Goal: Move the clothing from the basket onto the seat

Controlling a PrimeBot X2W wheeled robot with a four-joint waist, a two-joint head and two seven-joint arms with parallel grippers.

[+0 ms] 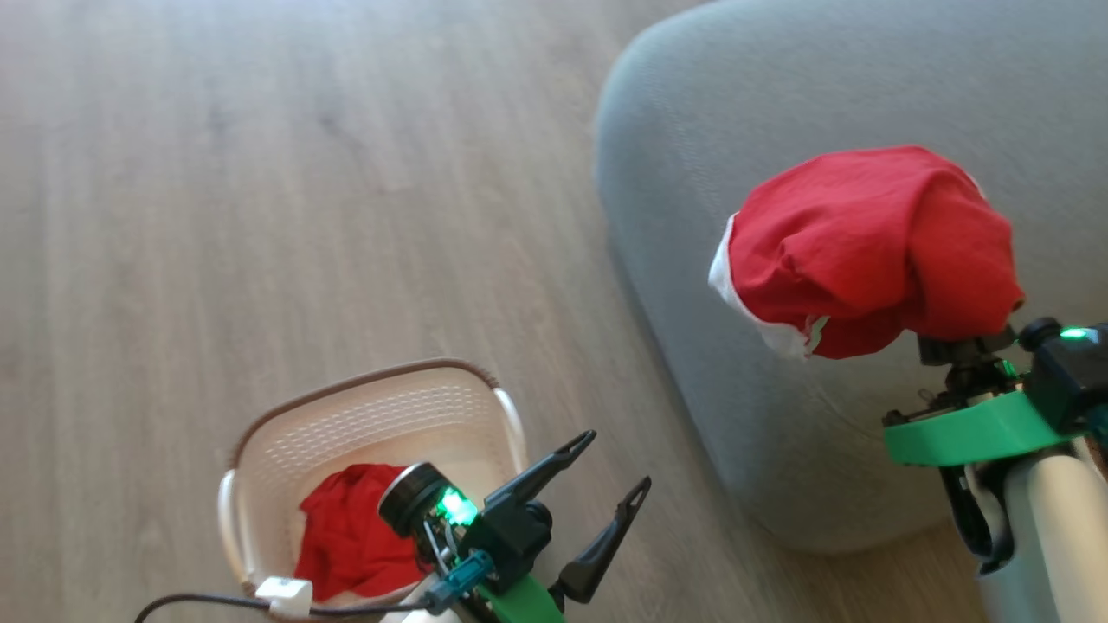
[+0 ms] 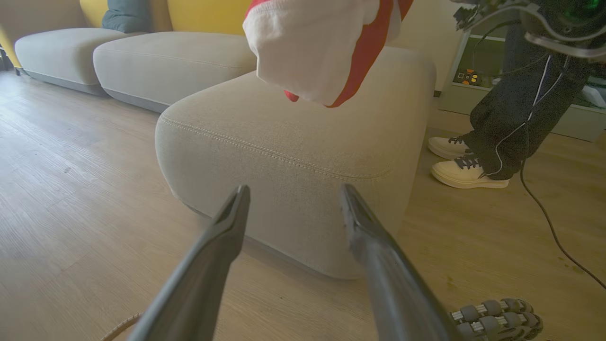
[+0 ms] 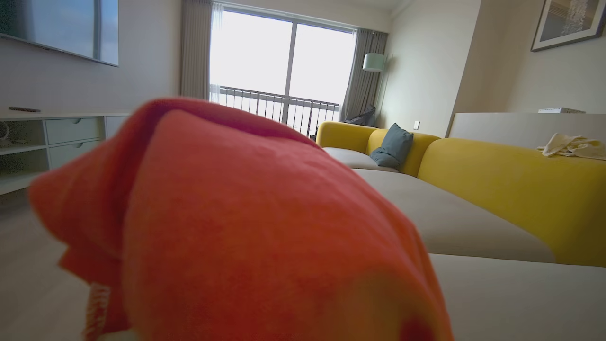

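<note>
The cream basket [image 1: 363,381] stands on the floor at the lower left of the head view, with one red piece of clothing [image 1: 346,536] crumpled inside it. My left gripper [image 1: 616,459] hangs open and empty just right of the basket; in its wrist view its fingers [image 2: 294,188] point at the grey seat [image 2: 293,142]. A second red garment with white trim [image 1: 874,251] hangs above the seat [image 1: 822,78], draped over my right gripper [image 1: 965,350], which is shut on it with its fingers hidden by the cloth. That garment [image 3: 236,227] lies close in front of the right wrist camera and also shows from below [image 2: 312,47].
A person's legs and pale shoes [image 2: 466,173] stand right of the seat, with a black cable [image 2: 544,208] trailing on the wooden floor. More grey cushions with yellow backs [image 3: 511,189] extend behind. A white plug and cable [image 1: 286,597] lie at the basket's near rim.
</note>
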